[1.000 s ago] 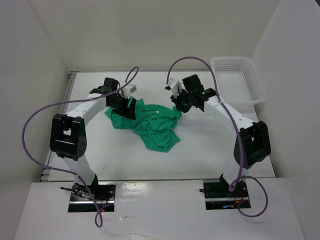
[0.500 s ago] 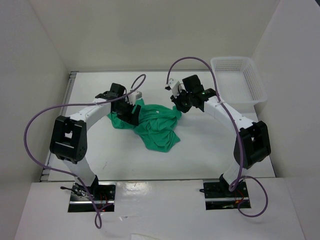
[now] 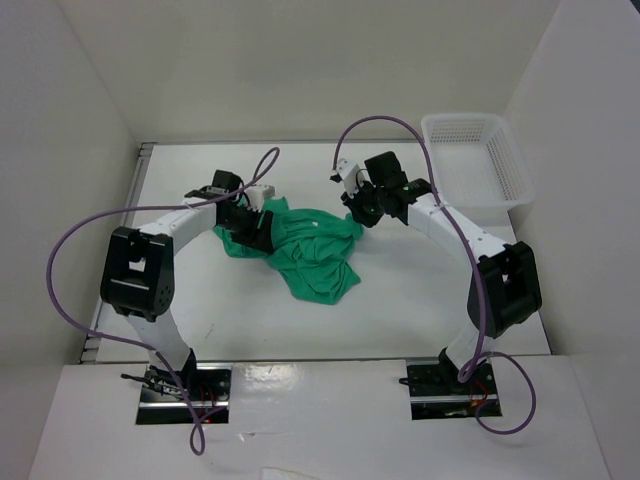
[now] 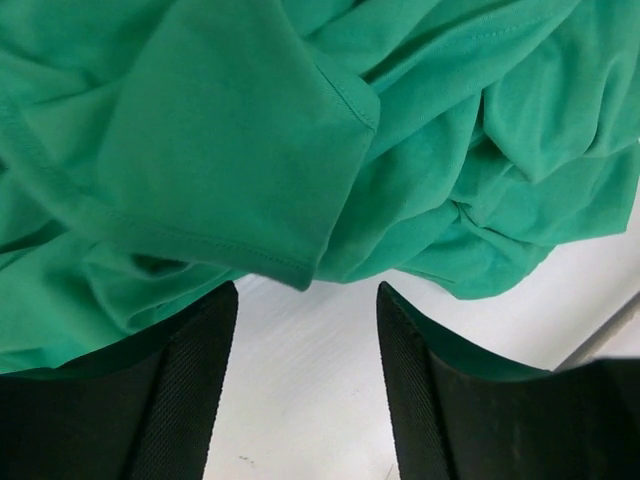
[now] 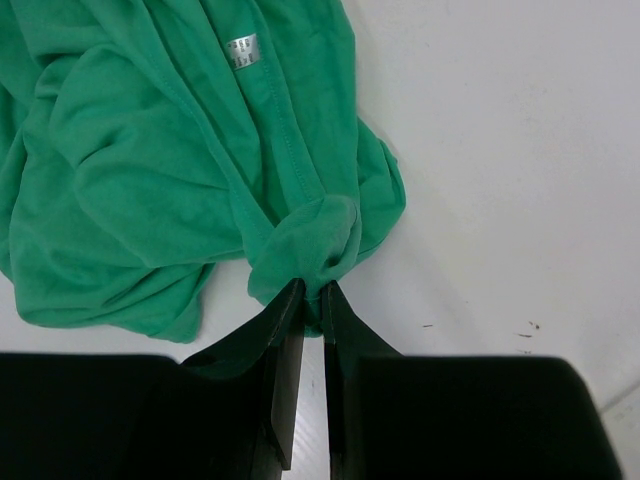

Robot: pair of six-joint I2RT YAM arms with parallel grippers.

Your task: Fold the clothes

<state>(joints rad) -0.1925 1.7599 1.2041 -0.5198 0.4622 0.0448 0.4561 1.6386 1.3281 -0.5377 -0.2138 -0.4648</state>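
The clothes are one emerald-green T-shirt (image 3: pixel 312 252) lying crumpled in the middle of the white table. My left gripper (image 3: pixel 257 224) is low at the shirt's left edge. In the left wrist view it (image 4: pixel 305 300) is open, with bare table between its fingers and a hemmed sleeve edge (image 4: pixel 240 150) hanging just past the tips. My right gripper (image 3: pixel 358 212) is at the shirt's far right corner. The right wrist view shows it (image 5: pixel 312 292) shut on a bunched fold of the shirt (image 5: pixel 310 240). A small grey neck label (image 5: pixel 242 50) shows further up the fabric.
A white mesh basket (image 3: pixel 478 160) stands at the back right corner of the table. White walls close in the table on the left, back and right. Purple cables arch above both arms.
My left gripper has slid a little toward the front, onto the shirt's left edge, and its jaws have narrowed somewhat. The right gripper keeps its hold and has barely moved.
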